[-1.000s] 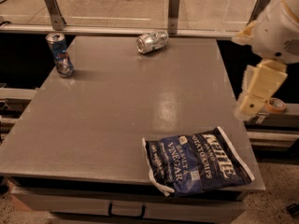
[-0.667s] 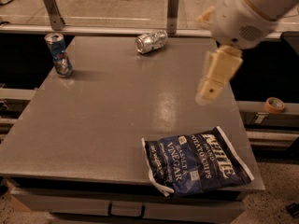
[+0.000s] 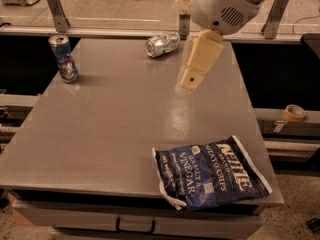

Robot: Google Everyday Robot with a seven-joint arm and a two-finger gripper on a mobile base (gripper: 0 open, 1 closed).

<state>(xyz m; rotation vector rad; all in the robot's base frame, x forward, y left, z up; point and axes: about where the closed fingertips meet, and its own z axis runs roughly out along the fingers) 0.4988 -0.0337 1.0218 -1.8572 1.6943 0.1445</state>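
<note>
The fingers (image 3: 188,83) show as one tapered cream piece, though they are wide open, and they hold nothing. They hang from the arm's white housing, tips pointing down and a little to the left, above the far middle of the grey tabletop (image 3: 105,129) and clear of its surface.

The nearest thing is a silver can (image 3: 162,44), which lies on its side close to the tabletop's far edge, just left of and beyond the fingers and apart from them. A blue can (image 3: 64,58) stands upright near the far left corner, well apart from the silver one. A dark blue bag of chips (image 3: 212,178) lies flat at the near right corner, its lower edge reaching the tabletop's front rim. A roll of tape (image 3: 293,112) sits on a ledge off to the right.
</note>
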